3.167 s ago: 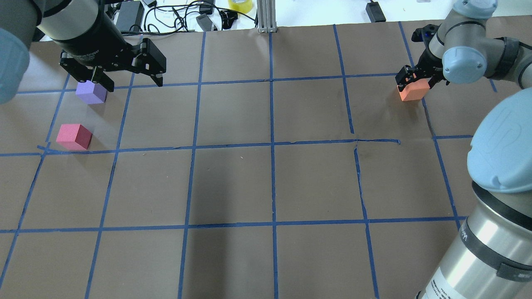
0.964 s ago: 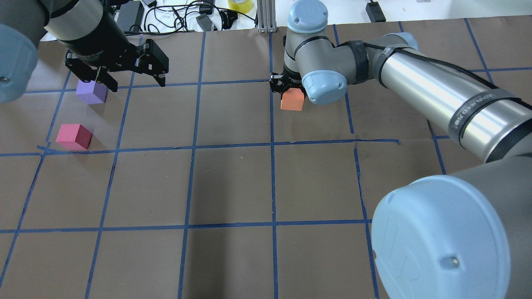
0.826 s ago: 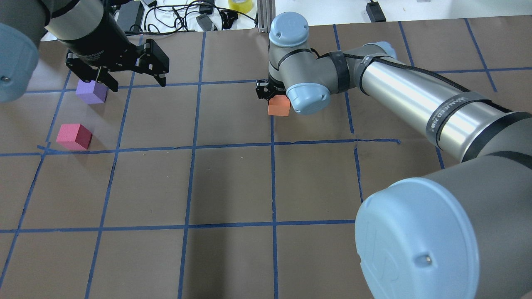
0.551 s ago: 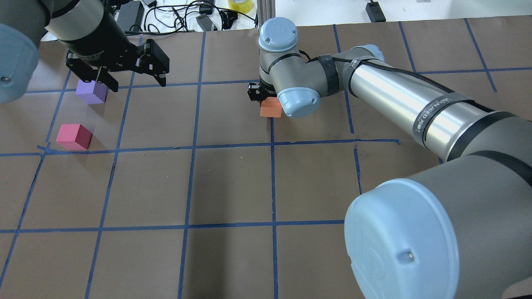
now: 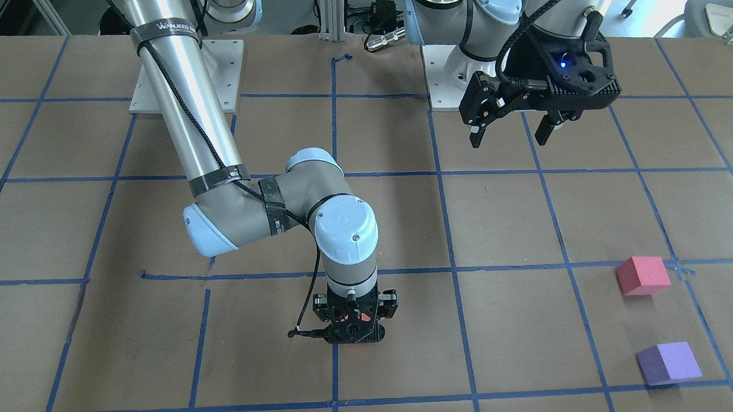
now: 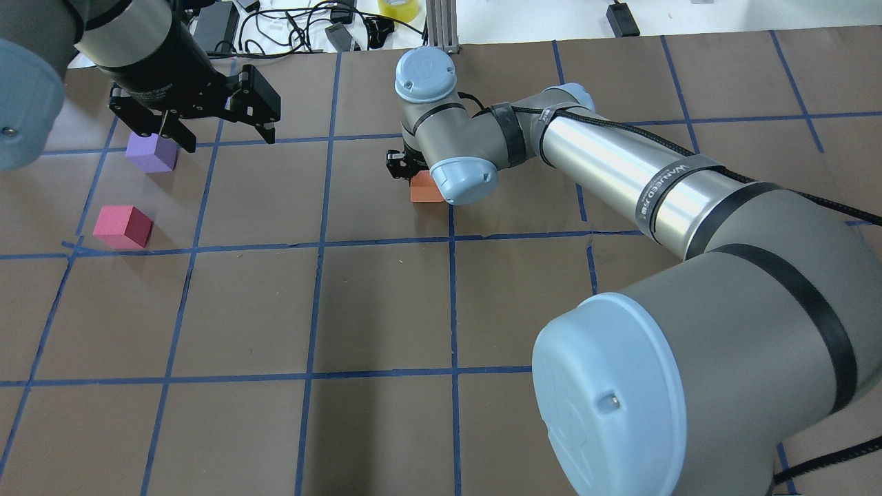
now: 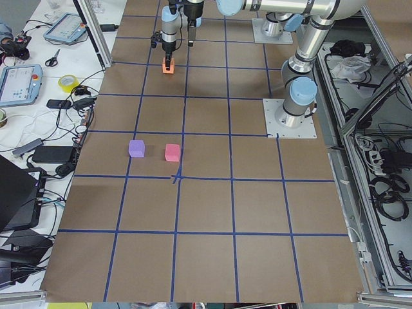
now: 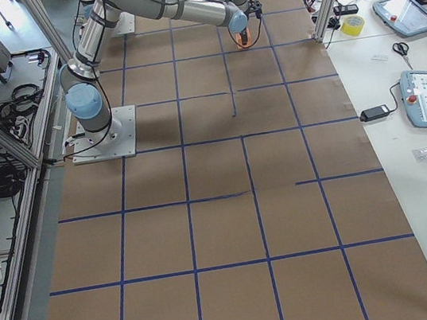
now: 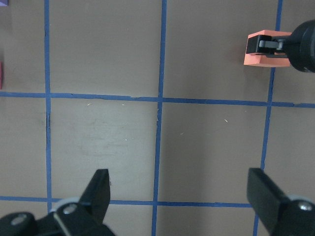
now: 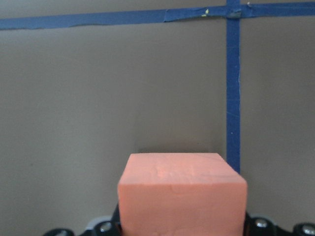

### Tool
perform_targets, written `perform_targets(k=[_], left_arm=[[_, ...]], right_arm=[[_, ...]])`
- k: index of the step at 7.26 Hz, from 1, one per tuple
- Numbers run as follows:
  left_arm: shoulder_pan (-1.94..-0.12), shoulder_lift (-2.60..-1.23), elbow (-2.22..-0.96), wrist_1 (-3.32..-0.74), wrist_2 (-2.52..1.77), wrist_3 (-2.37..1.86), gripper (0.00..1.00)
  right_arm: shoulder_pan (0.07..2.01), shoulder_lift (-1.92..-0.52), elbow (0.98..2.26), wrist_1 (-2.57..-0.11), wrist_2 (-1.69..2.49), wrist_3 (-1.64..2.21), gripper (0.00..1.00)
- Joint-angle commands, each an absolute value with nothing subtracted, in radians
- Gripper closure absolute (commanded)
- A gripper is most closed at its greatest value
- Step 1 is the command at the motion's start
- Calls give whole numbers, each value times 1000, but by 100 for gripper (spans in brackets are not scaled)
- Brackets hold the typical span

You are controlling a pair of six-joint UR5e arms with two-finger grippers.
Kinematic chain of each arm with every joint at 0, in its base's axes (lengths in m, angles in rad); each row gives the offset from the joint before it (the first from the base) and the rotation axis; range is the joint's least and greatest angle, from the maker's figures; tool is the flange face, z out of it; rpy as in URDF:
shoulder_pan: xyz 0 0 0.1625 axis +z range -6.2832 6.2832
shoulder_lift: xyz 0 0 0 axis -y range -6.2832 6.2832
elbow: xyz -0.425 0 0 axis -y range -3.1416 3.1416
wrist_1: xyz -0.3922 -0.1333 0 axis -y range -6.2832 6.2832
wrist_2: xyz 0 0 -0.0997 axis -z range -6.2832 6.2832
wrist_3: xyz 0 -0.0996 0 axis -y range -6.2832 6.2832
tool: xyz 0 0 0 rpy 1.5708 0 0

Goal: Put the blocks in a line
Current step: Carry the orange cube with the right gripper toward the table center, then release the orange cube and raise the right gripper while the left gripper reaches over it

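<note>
Line not yet formed. Right gripper (image 5: 353,327) jaws clamp the orange block (image 6: 424,193), low at table 12 o'clock. Pink block (image 6: 122,226) and purple block (image 6: 151,153) sit at 10 o'clock. Left gripper (image 5: 509,139) jaws spread wide, empty.

Pink (image 6: 122,226), purple (image 6: 151,153) near — orange (image 6: 424,191) perhaps aloft

My desk (image 6: 386,310) is matte brown paper, crossed by a square grid of blue tape (image 6: 241,377). The orange cube (image 10: 182,191) in my black right pincer (image 5: 353,325) looks salmon up close. At nine o'clock in the overhead view lies the pinkish-red cube (image 6: 122,226), with the purple cube (image 6: 151,153) at its twelve o'clock. My left pincer (image 6: 226,140) is black too. My right arm (image 6: 620,172) is silver and grey, with pale blue caps.
</note>
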State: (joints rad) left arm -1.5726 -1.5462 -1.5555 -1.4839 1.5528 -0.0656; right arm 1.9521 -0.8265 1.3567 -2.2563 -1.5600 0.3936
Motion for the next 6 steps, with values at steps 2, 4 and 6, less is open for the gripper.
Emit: perform_targets(k=[2, 4, 6], left_arm=[[-1572, -1546, -1555, -1483, 1554, -64, 0], [-1572, -1546, -1555, -1483, 1559, -64, 0], [-1571, -1549, -1555, -1482, 1557, -60, 0]], right_arm=[[1951, -828, 1355, -2257, -1560, 403, 0], [1945, -874, 1353, -2223, -1560, 403, 0], [1884, -992, 1356, -2101, -1559, 384, 0]])
